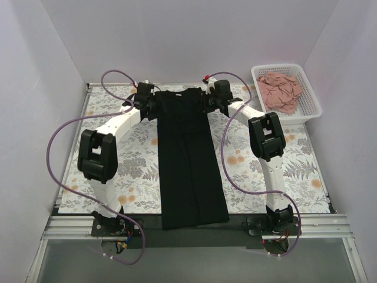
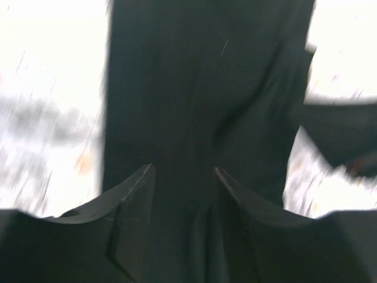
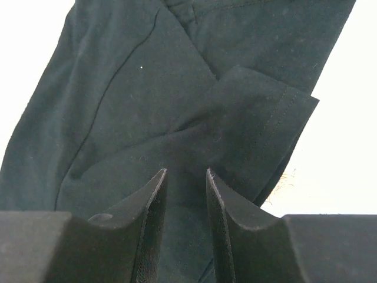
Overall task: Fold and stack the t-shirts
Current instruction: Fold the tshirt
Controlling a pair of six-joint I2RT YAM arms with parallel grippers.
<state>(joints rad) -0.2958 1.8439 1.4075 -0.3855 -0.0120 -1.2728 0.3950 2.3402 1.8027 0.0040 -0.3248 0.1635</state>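
Note:
The black t-shirt [image 1: 189,165] lies folded into a long narrow strip down the middle of the table, collar end far. My left gripper [image 1: 152,106] is at its far left corner. In the left wrist view, which is blurred, the left gripper [image 2: 182,168] stands open with a ridge of black t-shirt [image 2: 200,88] between its fingers. My right gripper [image 1: 211,101] is at the far right corner. Seen from the right wrist, the right gripper [image 3: 186,171] is narrowly open over the black t-shirt [image 3: 147,106], by a folded-in sleeve [image 3: 259,124]. The pink t-shirt [image 1: 280,91] lies crumpled in the basket.
A white lattice basket [image 1: 311,93] stands at the far right corner of the table. The floral tablecloth [image 1: 132,159] shows on both sides of the black strip. White walls close in the table on three sides. Purple cables [image 1: 54,147] loop from both arms.

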